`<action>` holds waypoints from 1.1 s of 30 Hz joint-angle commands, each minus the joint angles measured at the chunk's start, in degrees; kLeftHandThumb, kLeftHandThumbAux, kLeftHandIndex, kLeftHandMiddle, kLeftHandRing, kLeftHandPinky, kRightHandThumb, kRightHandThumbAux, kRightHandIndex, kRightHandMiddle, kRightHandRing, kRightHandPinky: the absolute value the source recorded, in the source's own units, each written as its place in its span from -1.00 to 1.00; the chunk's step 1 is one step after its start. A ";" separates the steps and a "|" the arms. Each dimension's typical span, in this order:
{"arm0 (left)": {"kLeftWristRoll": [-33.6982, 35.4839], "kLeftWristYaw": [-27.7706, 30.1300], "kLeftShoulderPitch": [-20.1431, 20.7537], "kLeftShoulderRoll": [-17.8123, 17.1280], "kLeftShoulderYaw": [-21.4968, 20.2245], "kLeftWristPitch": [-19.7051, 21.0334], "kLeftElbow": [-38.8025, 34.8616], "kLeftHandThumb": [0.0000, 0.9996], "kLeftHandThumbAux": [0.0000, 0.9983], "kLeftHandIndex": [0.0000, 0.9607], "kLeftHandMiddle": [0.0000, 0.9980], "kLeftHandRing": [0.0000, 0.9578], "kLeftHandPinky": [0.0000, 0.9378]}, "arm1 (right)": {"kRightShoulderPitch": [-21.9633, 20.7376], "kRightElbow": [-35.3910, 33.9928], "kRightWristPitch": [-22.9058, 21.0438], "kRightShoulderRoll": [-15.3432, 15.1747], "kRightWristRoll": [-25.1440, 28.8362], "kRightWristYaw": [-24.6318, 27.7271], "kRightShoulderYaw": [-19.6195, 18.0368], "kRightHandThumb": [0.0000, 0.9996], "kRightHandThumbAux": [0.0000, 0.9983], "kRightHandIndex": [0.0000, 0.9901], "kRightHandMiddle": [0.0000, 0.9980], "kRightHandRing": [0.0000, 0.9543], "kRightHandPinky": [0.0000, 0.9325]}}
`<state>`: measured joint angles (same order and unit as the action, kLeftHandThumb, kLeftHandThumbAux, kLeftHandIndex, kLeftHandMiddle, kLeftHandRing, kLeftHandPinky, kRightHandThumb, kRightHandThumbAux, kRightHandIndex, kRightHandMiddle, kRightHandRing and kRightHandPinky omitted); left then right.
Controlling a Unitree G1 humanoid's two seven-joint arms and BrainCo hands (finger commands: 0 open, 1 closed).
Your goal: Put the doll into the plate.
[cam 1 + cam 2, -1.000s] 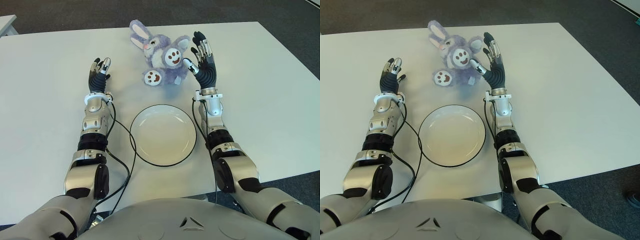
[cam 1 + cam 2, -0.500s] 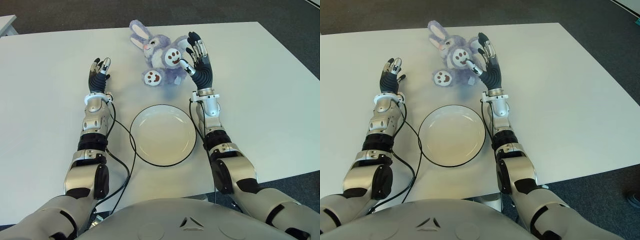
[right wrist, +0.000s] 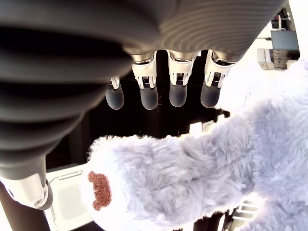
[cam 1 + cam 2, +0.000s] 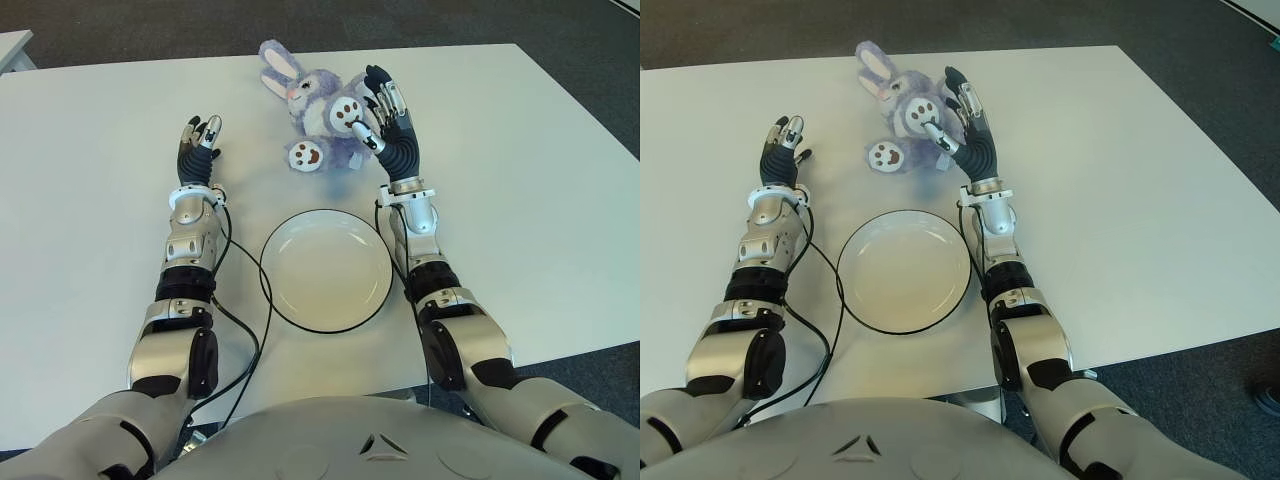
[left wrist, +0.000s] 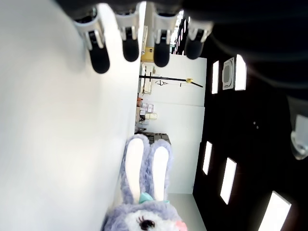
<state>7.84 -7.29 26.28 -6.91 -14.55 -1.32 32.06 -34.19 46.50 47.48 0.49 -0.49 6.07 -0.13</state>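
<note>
Lying across most of the frame, the white table (image 4: 520, 180) carries a plate, a doll and both hands.
Lower centre sits the empty white plate (image 4: 326, 270), dark-rimmed. Above it, at upper centre, the purple bunny doll (image 4: 318, 105) lies on the table, outside the plate. The right hand (image 4: 385, 125) is against the doll's right side, fingers spread around a raised paw and not closed on it. The left hand (image 4: 198, 145), upper left of the plate, has fingers extended, holding nothing.

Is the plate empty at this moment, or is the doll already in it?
Empty. The plate shows only its bare white inside; the doll lies on the table beyond it, beside the right hand.
</note>
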 commanded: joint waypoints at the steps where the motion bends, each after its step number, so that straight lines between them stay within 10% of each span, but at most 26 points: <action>1: -0.49 -0.59 -0.76 0.54 0.39 1.68 1.59 -1.00 -0.13 -1.00 -0.81 -0.86 -1.00 | 5.40 2.03 -0.07 1.37 -0.44 0.68 1.05 -0.57 0.11 -1.00 -1.00 -1.00 -1.00; 33: -0.41 -0.57 -0.45 0.48 0.33 2.03 1.88 -1.00 -0.17 -1.00 -0.82 -0.89 -1.00 | 7.90 0.26 0.18 0.38 -5.25 -0.94 4.68 -0.80 -0.02 -0.99 -1.00 -1.00 -1.00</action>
<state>7.86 -7.29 26.32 -6.90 -14.57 -1.05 32.12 -32.70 43.43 47.49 0.65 -4.64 5.06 3.58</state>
